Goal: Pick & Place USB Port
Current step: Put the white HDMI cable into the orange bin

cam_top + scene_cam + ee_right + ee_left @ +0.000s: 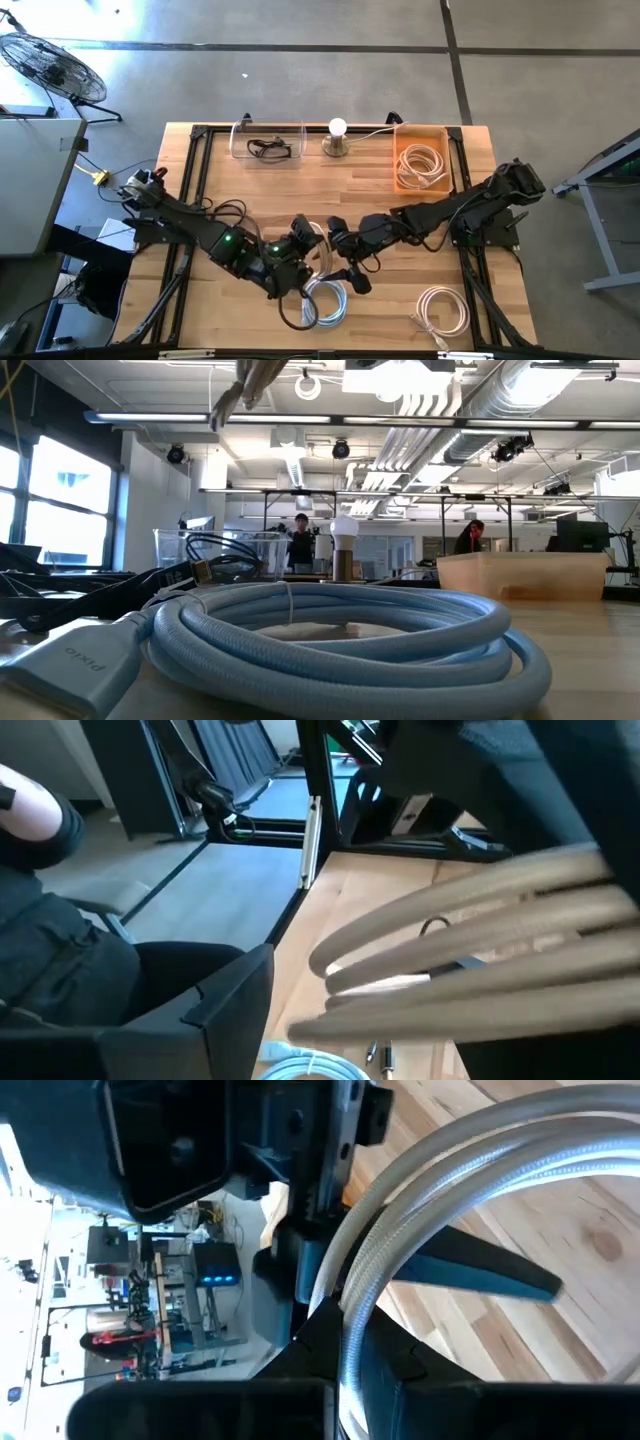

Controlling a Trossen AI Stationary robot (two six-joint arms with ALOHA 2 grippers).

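Note:
A white braided USB cable coil (318,242) hangs lifted between my two grippers over the table's middle; in the low view only its end (245,388) shows, high up. My left gripper (305,248) comes from the left and is shut on the coil (400,1210). My right gripper (331,238) comes from the right and is open, its fingers on either side of the coil's strands (470,940). A light blue cable coil (325,300) lies flat on the table near the front edge, below both grippers. My left gripper (345,1375) pinches the white coil's strands (350,1320) between its two fingers, which lie across them. The coil is lifted clear of the table and arcs away from the fingers. My right gripper (400,1000) has several strands between its fingers; whether it touches them, I cannot tell.
An orange bin (447,160) with a white cable stands at the far right. A clear container (240,140) with a black cable and a lamp bulb (338,128) stand at the far edge. Another white coil (443,308) lies near right. People stand in the room beyond.

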